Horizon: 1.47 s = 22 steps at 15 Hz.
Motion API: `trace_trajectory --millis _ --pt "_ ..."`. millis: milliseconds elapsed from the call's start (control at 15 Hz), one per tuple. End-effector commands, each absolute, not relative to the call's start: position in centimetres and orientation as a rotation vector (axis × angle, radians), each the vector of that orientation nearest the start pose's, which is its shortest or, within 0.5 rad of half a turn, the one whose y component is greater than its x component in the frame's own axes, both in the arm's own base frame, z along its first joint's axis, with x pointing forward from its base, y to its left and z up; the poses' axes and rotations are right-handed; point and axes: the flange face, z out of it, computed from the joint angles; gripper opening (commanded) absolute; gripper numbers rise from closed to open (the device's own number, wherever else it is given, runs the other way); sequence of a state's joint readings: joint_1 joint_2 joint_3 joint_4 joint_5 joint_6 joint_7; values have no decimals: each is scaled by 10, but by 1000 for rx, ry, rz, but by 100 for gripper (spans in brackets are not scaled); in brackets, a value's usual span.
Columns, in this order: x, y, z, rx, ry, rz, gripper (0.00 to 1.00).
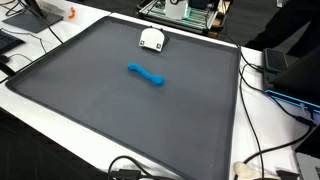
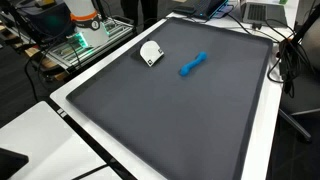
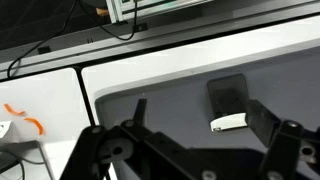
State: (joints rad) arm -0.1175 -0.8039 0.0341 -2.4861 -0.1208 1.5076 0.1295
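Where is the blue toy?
In both exterior views the blue toy lies near the middle of the grey mat, apart from the white gadget by its edge.

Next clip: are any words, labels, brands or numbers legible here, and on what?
No text can be read in any view.
White object: no legible marking.
Blue object: plain, no print visible.
Equipment rack: labels, if any, too small and blurred to read.

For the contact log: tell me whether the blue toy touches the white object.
Apart. In both exterior views a strip of bare dark mat separates the blue toy from the white object.
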Motion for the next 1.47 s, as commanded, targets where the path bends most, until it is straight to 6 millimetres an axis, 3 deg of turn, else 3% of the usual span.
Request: trace_trajectory --millis 0,467,1000,1400 --pt "287 -36 532 -3257 364 284 100" --pt "287 -36 532 -3257 364 284 100" --pt "327 8 467 -2901 684 377 100" --pt "339 15 405 -2701 1023 382 100"
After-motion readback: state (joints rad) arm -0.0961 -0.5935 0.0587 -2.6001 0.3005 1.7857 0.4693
